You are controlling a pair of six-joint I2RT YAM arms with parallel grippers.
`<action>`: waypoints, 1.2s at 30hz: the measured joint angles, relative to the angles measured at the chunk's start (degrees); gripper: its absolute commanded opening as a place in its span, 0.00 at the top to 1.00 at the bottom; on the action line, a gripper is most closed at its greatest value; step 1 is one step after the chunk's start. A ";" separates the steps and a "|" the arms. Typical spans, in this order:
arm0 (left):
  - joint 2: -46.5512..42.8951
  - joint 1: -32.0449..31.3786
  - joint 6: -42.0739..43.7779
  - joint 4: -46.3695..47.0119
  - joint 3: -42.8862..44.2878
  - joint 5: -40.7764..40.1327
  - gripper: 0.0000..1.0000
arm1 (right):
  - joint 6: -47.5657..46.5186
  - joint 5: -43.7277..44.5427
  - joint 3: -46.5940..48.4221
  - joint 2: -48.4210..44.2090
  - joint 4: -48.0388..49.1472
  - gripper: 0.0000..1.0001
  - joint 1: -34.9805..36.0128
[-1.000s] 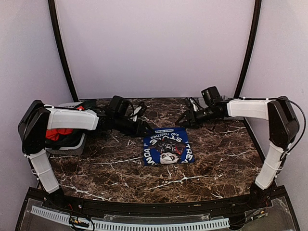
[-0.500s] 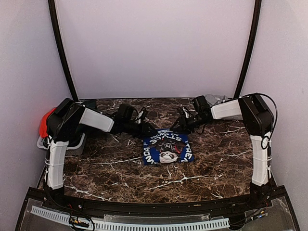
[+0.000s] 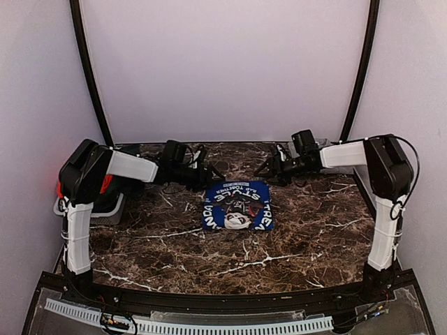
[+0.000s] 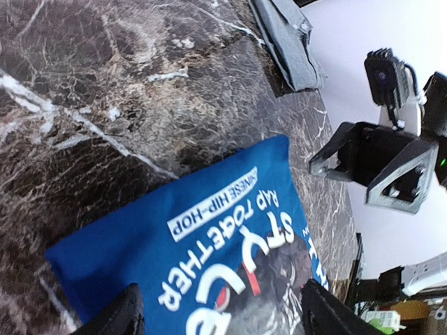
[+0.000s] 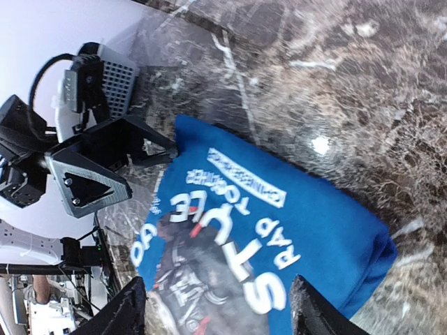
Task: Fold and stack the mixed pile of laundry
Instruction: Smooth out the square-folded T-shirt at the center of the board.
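Observation:
A royal-blue T-shirt (image 3: 237,206) with white print lies folded into a small rectangle at the middle of the marble table. My left gripper (image 3: 203,176) hangs just beyond its far left corner, and my right gripper (image 3: 269,171) just beyond its far right corner. Both are open and hold nothing. From the left wrist, the blue T-shirt (image 4: 209,244) lies flat below the spread left gripper (image 4: 227,317). The right wrist view shows the same T-shirt (image 5: 279,230) under the spread right gripper (image 5: 223,310). A red-orange garment (image 3: 105,184) peeks from the basket behind my left arm.
A small grey basket (image 3: 105,206) stands at the table's left edge; its mesh wall (image 5: 115,77) shows in the right wrist view. A folded grey garment (image 4: 286,42) lies at the back right. The two grippers face each other closely across the shirt's far edge.
Both grippers have opened and drawn back off the T-shirt's far edge. The shirt now lies slightly farther back and left. The left arm's elbow has swung.

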 measured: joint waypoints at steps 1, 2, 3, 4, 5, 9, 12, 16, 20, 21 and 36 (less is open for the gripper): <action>-2.47 -0.11 0.52 -0.83 -1.60 -0.33 0.08 | 0.42 -0.22 -1.14 -2.49 -0.04 0.28 0.09; -5.18 -0.37 0.92 -1.66 -3.08 -0.57 0.05 | 0.74 -0.46 -2.56 -5.73 0.00 0.27 0.31; -8.15 -0.52 1.44 -2.32 -4.63 -0.90 0.05 | 1.20 -0.72 -3.82 -8.98 0.09 0.25 0.42; -11.19 -1.05 1.84 -3.15 -6.10 -1.33 0.04 | 1.70 -0.92 -4.96 -12.02 0.37 0.25 0.81; -14.19 -1.86 2.29 -3.82 -7.34 -1.66 0.04 | 2.21 -1.11 -5.97 -14.75 0.68 0.24 1.44; -23.23 -7.80 2.56 -3.30 -13.27 -1.77 0.01 | 5.16 -2.14 -10.82 -20.79 2.60 0.23 6.97; -25.35 -13.22 1.14 -1.66 -17.97 -0.46 0.01 | 9.14 -2.78 -16.09 -21.40 4.70 0.22 11.61; -23.74 -16.79 -2.27 0.96 -22.16 1.62 0.01 | 15.39 -2.91 -22.34 -21.35 7.89 0.22 15.23; -19.89 -16.96 -5.05 5.68 -23.06 2.08 0.01 | 19.41 -2.21 -23.43 -19.52 13.09 0.23 15.41; -18.95 -16.83 -5.62 6.71 -23.06 2.08 0.01 | 20.11 -2.08 -23.43 -18.36 14.88 0.23 15.39; -11.45 -12.55 -16.06 28.98 -31.67 4.33 0.01 | 23.93 -7.48 -32.68 -6.93 36.17 0.28 11.04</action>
